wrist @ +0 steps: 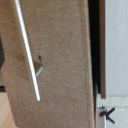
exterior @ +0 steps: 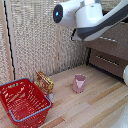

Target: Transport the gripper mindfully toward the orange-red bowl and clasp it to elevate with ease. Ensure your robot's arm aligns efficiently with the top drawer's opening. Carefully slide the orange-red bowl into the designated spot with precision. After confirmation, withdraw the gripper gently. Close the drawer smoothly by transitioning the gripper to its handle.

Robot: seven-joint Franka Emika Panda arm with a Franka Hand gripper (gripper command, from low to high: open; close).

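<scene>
my jaws do not show in either view, so i cannot tell how far apart they stand or whether they have hold of anything; no fingertips reach into the wrist view. what my wrist camera does show, straight ahead of the jaws, is the top drawer, its flat brown front filling most of the picture, with the handle running across it as a thin pale bar on a small mount. a dark gap runs along one edge of the front, so the drawer looks not fully shut, though i cannot be sure.

the orange-red bowl is in neither view. i judge it may already be inside the drawer, but that is a guess.

in the exterior view my arm hangs high by the dark drawers, well above the counter, where a pink cup, a red wire basket and a small box stand.

i judge the closing step is in hand. next i need to bring the jaws squarely onto the bar and push evenly, so the front does not skew.
</scene>
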